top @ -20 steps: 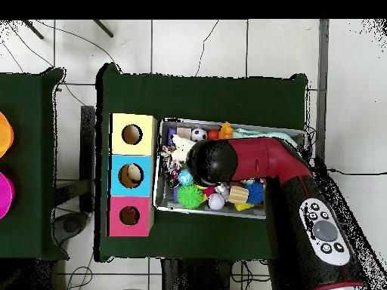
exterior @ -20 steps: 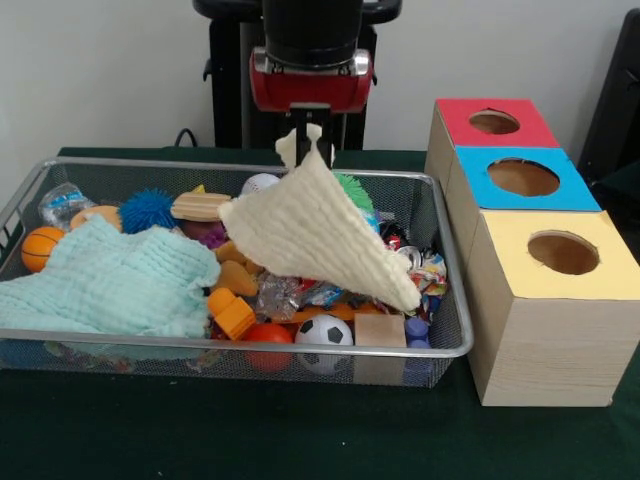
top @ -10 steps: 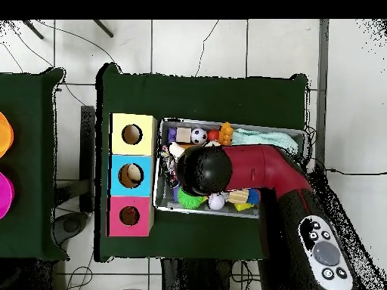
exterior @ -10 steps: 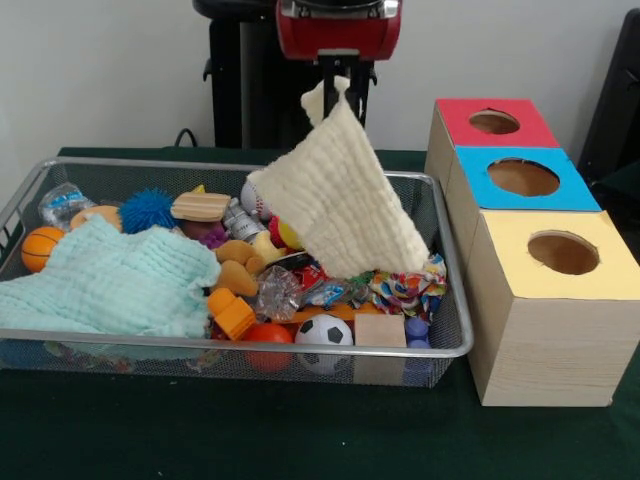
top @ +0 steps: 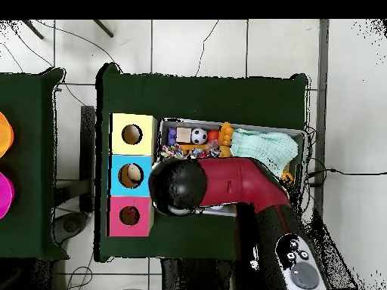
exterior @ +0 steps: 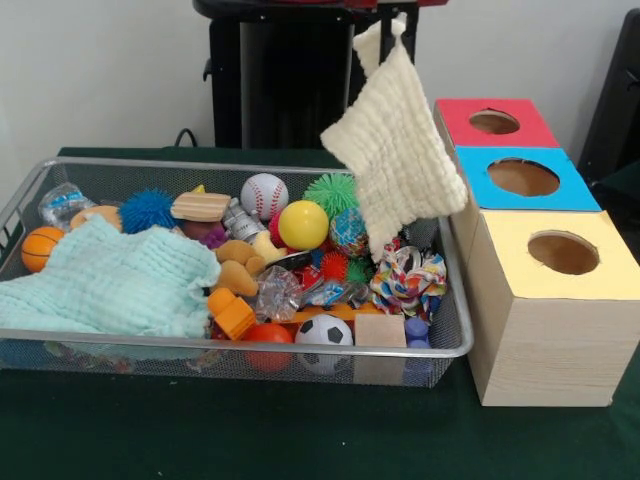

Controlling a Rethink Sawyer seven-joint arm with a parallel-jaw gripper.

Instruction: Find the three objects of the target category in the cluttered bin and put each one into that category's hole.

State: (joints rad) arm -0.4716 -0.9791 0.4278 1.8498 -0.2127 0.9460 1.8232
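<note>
The wire mesh bin [exterior: 120,341] holds a heap of toys. My gripper [exterior: 392,14] shows only at the top edge of the front view, shut on a cream knitted cloth [exterior: 395,140]. The cloth hangs clear above the bin's right end, next to the red box [exterior: 455,115]. A blue box [exterior: 575,190] and a yellow box [exterior: 510,265] stand in line with it, each with a round hole on top. In the overhead view my arm's head [top: 178,185] covers the gripper and cloth, at the bin's edge [top: 302,136] beside the blue box [top: 117,175].
In the bin lie a mint cloth [exterior: 100,280], a baseball [exterior: 264,195], a yellow ball [exterior: 303,224], a green spiky ball [exterior: 330,190], a soccer ball [exterior: 323,333], a rope toy [exterior: 405,275] and a wooden block [exterior: 380,330]. The robot's pedestal [exterior: 280,90] stands behind.
My gripper has risen and moved towards the boxes with the cream cloth. The cloth has come clear of the bin, uncovering the baseball, yellow ball and green spiky ball.
</note>
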